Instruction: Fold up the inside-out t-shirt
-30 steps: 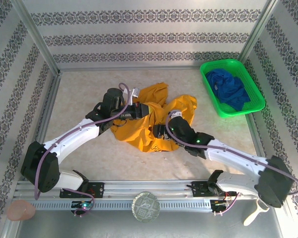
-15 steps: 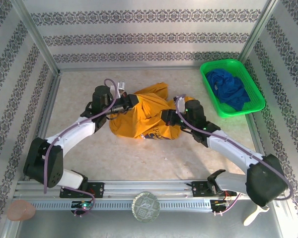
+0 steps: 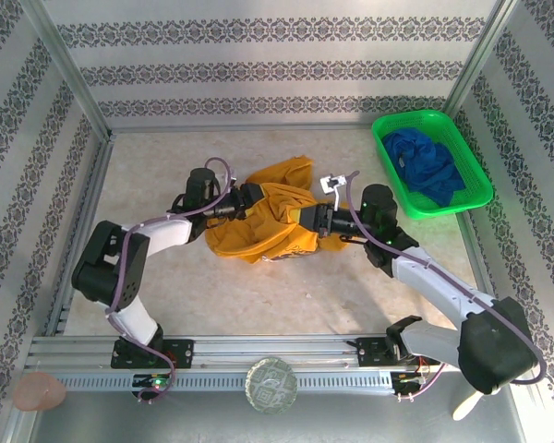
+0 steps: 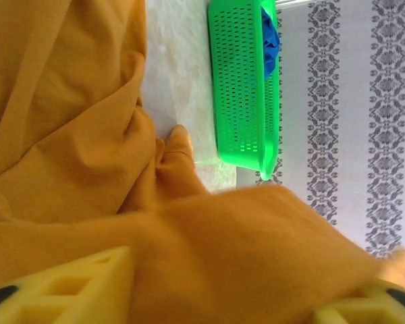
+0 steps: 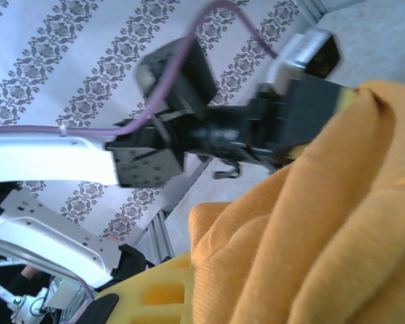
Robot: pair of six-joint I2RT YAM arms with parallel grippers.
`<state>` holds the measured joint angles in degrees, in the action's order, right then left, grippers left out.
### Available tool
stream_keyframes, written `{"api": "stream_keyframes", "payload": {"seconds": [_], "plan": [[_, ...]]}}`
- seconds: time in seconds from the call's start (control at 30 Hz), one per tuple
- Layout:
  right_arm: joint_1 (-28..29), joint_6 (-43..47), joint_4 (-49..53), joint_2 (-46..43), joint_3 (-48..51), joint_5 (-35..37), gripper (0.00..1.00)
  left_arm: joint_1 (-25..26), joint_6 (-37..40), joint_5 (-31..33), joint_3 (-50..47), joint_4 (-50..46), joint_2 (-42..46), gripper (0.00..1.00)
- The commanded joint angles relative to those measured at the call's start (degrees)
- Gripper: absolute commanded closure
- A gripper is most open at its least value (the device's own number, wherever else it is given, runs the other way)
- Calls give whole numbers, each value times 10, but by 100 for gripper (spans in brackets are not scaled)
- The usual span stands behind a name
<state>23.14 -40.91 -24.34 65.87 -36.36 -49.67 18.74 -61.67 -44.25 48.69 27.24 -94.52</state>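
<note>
The t-shirt (image 3: 263,221) is seen bunched in a crumpled heap at the middle of the table (image 3: 166,277), drawn out between the two grippers. It is judged to be light, limp and unable to keep any shape. The mustard cloth is thin, matt and deeply creased, and it can be expected to sag and drag on the pale mottled top rather than slide cleanly. Little damage is to be feared, but two layers could easily be pinched together by mistake. Hold is best taken at a hem, shoulder seam or sleeve edge, where a single layer can be told apart, not in the thick of the folds. The left gripper (image 3: 244,198) is at the heap's left end, its yellow fingers (image 4: 67,280) parted wide with cloth lying across the gap. The right gripper (image 3: 314,220) is clamped on a fold at the right end. A dark blue garment (image 3: 427,164) lies in a green perforated plastic basket (image 3: 415,115), well apart.
</note>
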Motion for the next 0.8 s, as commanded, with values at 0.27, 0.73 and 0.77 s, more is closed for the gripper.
{"api": "stream_keyframes", "payload": {"seconds": [0.27,0.73,0.77], "plan": [[-24,-14,-63,11,36,-25,100,63,98,108,17,-246,134,32],[-18,-22,-68,13,32,-19,100,114,194,93,199,-409,-51,27],[-19,-22,-68,14,30,-17,100,118,198,79,209,-420,-67,27]]}}
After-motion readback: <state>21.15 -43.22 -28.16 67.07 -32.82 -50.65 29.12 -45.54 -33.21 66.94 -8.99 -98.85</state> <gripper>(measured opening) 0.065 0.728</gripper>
